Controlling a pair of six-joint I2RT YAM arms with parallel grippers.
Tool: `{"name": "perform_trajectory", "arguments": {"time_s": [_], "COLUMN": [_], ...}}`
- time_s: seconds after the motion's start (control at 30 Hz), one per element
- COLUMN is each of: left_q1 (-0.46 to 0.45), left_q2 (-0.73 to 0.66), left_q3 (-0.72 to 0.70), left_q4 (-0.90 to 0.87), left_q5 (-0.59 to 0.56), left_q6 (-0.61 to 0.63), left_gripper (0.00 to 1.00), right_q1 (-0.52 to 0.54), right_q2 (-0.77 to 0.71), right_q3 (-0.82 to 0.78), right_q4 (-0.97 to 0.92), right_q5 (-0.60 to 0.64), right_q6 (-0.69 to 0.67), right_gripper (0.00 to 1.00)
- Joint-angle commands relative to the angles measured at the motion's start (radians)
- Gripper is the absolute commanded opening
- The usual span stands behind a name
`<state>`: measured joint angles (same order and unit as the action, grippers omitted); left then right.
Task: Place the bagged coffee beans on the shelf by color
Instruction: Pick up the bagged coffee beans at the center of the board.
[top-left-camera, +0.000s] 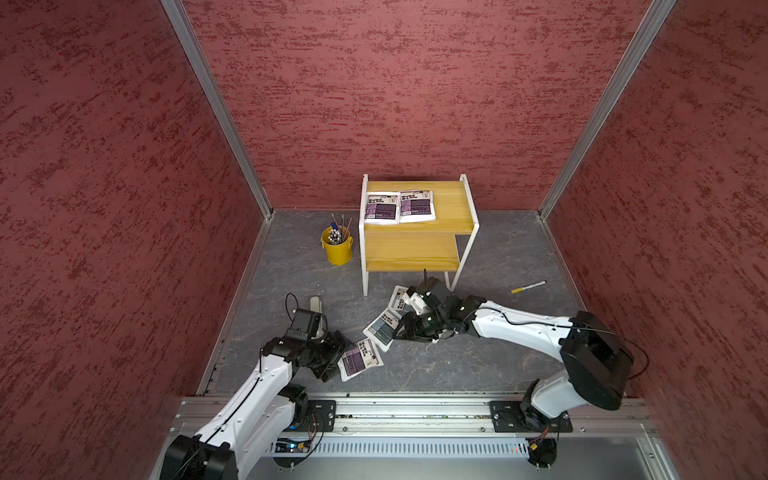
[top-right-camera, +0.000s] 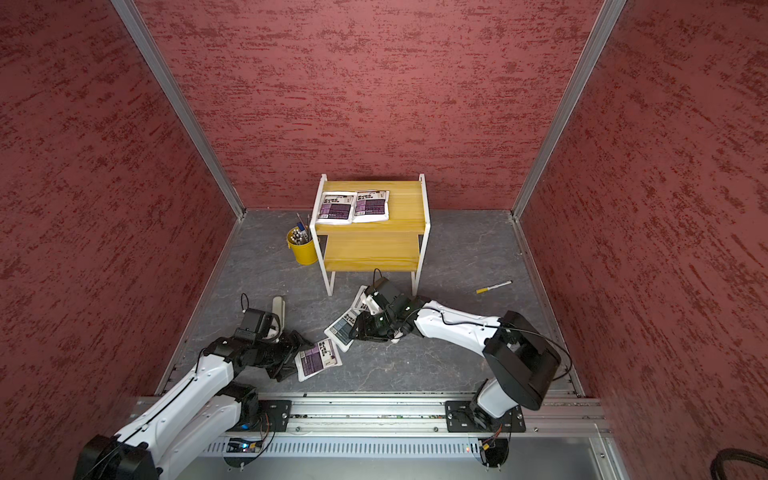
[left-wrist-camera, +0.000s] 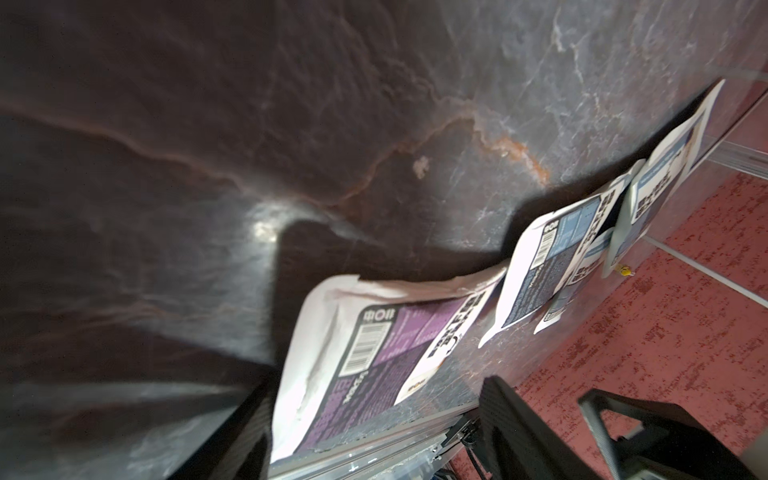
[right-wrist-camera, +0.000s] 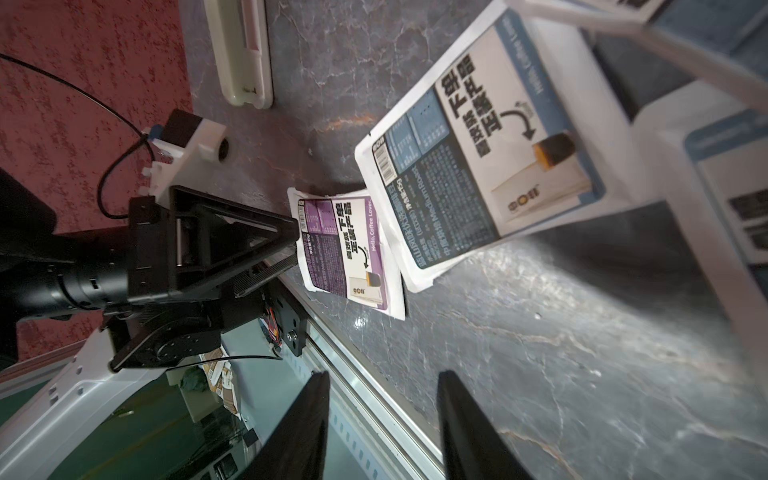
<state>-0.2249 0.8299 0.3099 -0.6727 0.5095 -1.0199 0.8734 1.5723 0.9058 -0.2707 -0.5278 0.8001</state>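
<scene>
**Sorting coffee pouches by colour: the third purple pick**

I judge the step in hand to be the pick of the last purple item. The small two-tier shelf of yellow wood-grain boards on a white metal frame (top-left-camera: 451, 199) already carries two flat white pouches with purple label blocks (top-left-camera: 381, 208), side by side on its upper board. Its lower board (top-left-camera: 411, 249) carries nothing.

The third purple-labelled pouch (top-left-camera: 360, 359) lies on the grey marbled floor (top-left-camera: 478, 365), well in front of the shelf and toward its left. The left gripper (right-wrist-camera: 296, 245) has its jaws wide, set about that pouch's near edge. I see no firm pinch.

The right gripper (right-wrist-camera: 382, 378) is moderately parted and empty. It hangs just over the three overlapping white pouches with blue-grey blocks (top-left-camera: 382, 326), which lie nearer the shelf's front legs.

The next move, as I read it, is to pinch the edge, lift clear and carry the pouch to the free part of the upper board. The pouch looks limp, so it may sag or slip. Its far corner meets the nearest blue-grey pouch, and I cannot tell whether it is touching or tucked under. The right arm lies between this pouch and the shelf, so my route must pass above it.

A yellow metal pen bucket (top-left-camera: 337, 249) stands just beside the shelf's left leg. A loose marker with a yellow cap (top-left-camera: 528, 286) lies to the shelf's right, and a cream plastic strip (top-left-camera: 316, 305) lies to its front left.
</scene>
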Motion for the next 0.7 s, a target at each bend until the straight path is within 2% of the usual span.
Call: {"name": "perform_trajectory", "arguments": {"time_s": [0.0, 0.33, 0.5, 0.67], "left_q1": [-0.004, 0.001, 0.006, 0.010], "left_q2": [0.017, -0.006, -0.023, -0.053], "left_q3": [-0.069, -0.102, -0.111, -0.115], "left_q4": [0.027, 0.046, 0.043, 0.038], "left_q5": [-0.048, -0.043, -0.037, -0.040], "left_q6": [0.007, 0.008, 0.010, 0.007], "left_gripper": [0.77, 0.63, 0.59, 0.48], "right_q1": [0.040, 0.120, 0.125, 0.126], "right_q2": [0.063, 0.292, 0.330, 0.341], "right_q3": [-0.001, 0.069, 0.061, 0.056], "right_q4": [0.095, 0.223, 0.268, 0.271], "right_q5": [-0.023, -0.066, -0.074, -0.078], "right_q6": [0.008, 0.060, 0.084, 0.086], "right_gripper": [0.44, 0.42, 0.41, 0.41]}}
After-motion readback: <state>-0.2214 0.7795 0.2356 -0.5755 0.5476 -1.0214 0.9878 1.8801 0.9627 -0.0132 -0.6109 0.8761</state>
